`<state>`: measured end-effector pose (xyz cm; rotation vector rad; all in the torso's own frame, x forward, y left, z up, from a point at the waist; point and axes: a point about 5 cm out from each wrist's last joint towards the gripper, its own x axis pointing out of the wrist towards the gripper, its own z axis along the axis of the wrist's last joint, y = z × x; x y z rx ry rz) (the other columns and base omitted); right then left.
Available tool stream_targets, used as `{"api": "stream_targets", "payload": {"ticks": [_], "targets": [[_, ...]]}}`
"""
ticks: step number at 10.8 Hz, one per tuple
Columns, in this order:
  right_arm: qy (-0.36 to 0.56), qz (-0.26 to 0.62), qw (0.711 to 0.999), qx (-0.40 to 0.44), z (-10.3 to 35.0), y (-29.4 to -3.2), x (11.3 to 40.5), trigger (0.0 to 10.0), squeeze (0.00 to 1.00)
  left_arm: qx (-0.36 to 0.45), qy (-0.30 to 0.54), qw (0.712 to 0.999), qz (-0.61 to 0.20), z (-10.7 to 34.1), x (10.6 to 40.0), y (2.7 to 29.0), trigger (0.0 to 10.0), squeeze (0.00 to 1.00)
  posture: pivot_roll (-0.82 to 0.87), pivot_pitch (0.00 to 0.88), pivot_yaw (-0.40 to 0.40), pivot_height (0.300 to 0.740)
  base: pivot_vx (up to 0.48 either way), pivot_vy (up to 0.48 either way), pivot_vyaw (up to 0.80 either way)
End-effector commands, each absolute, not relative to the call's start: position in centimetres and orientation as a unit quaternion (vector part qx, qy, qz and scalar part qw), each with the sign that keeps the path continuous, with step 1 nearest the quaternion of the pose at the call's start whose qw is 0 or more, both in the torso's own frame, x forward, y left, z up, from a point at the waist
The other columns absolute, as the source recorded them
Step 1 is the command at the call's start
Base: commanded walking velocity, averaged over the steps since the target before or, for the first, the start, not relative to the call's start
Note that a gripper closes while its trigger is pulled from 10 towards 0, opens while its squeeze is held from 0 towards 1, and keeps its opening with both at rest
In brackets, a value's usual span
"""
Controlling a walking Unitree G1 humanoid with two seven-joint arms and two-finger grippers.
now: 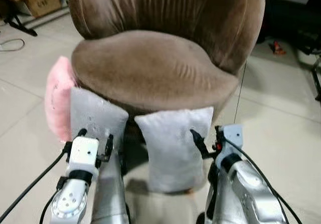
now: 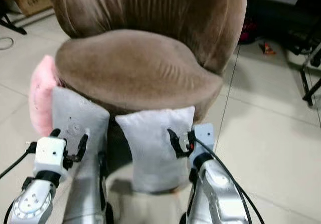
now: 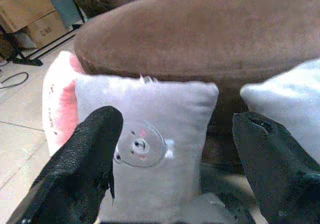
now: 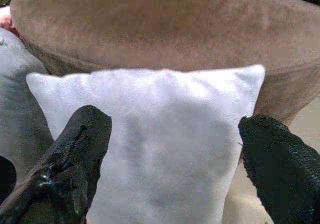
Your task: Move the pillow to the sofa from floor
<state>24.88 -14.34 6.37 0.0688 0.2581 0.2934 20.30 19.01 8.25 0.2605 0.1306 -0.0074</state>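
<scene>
3 pillows lean on the floor against the brown sofa: a pink pillow, a grey bear-print pillow and a plain white pillow. The left gripper and right gripper each face 1 with jaws wide. Closing both at once could drag 2 pillows, and soft fabric may slip from a shallow pinch.

Straight ahead of the left gripper, its fingers spread wide, the grey pillow with a round face print blocks the way, leaning on the brown sofa. A pink pillow stands just beyond it on the outer side. The right gripper, also spread wide, faces the plain white pillow, which stands against the sofa's front. Between the two pillows runs a narrow dark gap. Above both grippers the sofa seat lies open. Bare tiled floor lies free outside the right gripper.
</scene>
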Motion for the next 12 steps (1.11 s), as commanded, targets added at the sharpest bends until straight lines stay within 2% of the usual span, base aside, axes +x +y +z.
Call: {"api": "stream_targets", "payload": {"ticks": [1,2,4,7,8,10,12], "targets": [[0.138,0.151,0.979,0.023,6.2,-14.1,25.3,10.0,0.00,0.132,0.064,0.989,-0.007,8.4,20.3,19.0,10.0,0.00,-0.02,0.047,-0.014,0.401,0.000,0.000,0.00],[0.143,0.155,0.977,0.008,6.0,-13.9,26.0,10.0,0.00,0.133,0.068,0.989,-0.014,8.5,20.3,19.1,10.0,0.00,-0.02,0.054,-0.009,0.401,0.000,0.000,0.00],[0.143,0.147,0.978,0.037,5.8,-13.4,28.0,10.0,1.00,0.142,0.071,0.987,-0.029,8.8,20.2,19.8,10.0,0.00,0.00,0.086,0.007,0.401,0.000,0.000,0.00],[0.157,0.109,0.979,0.062,5.6,-11.5,32.1,10.0,1.00,0.152,0.088,0.977,-0.121,9.1,19.0,19.2,10.0,0.00,0.04,0.168,0.020,0.401,0.000,0.000,0.00],[0.170,0.086,0.980,0.047,5.6,-11.5,33.1,10.0,0.00,0.157,0.094,0.974,-0.132,9.3,18.5,19.3,10.0,0.00,0.05,0.190,0.027,0.401,0.000,0.000,0.00],[0.187,0.091,0.978,0.026,5.7,-10.8,34.0,10.0,0.00,0.160,0.102,0.972,-0.137,9.3,18.0,19.6,10.0,0.00,0.05,0.200,0.028,0.401,0.000,0.000,0.00],[0.192,0.108,0.975,0.027,5.2,-10.0,33.8,0.0,0.00,0.162,0.107,0.970,-0.144,9.3,17.9,19.4,10.0,0.00,0.05,0.196,0.020,0.401,0.000,0.000,0.00]]}}
